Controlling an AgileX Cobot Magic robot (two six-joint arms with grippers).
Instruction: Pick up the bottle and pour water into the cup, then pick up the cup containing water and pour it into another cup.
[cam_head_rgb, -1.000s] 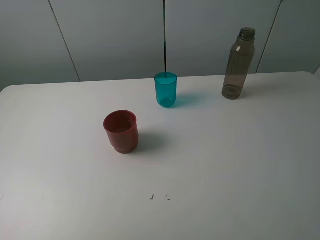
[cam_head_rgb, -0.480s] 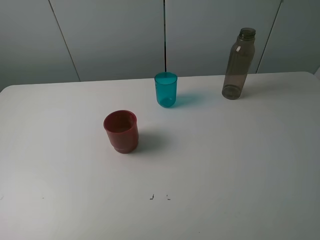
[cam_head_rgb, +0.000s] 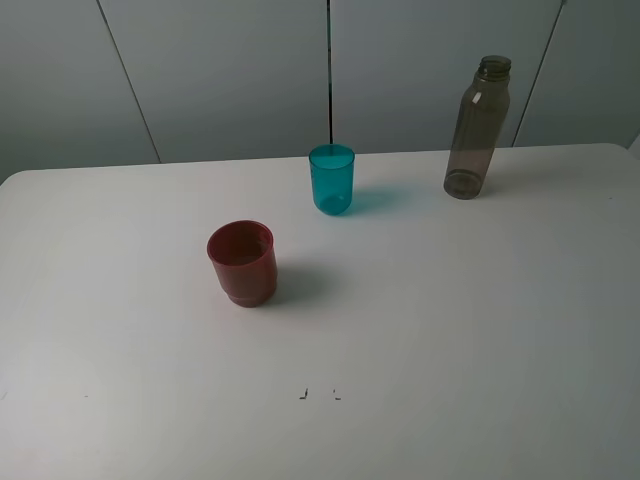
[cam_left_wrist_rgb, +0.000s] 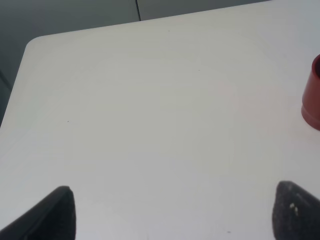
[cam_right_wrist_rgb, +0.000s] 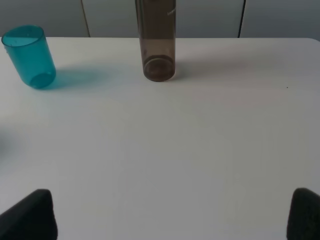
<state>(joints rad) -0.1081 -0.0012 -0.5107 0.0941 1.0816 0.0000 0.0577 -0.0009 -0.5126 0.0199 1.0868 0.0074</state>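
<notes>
The tall smoky grey-brown bottle (cam_head_rgb: 477, 128) stands upright at the back right of the white table (cam_head_rgb: 450, 320); it also shows in the right wrist view (cam_right_wrist_rgb: 156, 42). The teal cup (cam_head_rgb: 331, 179) stands upright at the back centre, also in the right wrist view (cam_right_wrist_rgb: 30, 56). The dark-red cup (cam_head_rgb: 242, 262) stands left of centre; its edge shows in the left wrist view (cam_left_wrist_rgb: 312, 95). Neither gripper shows in the high view. The left gripper (cam_left_wrist_rgb: 172, 212) and the right gripper (cam_right_wrist_rgb: 172, 215) are open wide and empty, well short of the objects.
Grey wall panels (cam_head_rgb: 220, 70) rise behind the table's far edge. Two small dark marks (cam_head_rgb: 318, 393) lie on the table near the front centre. The table's rounded far left corner (cam_left_wrist_rgb: 35, 42) shows in the left wrist view.
</notes>
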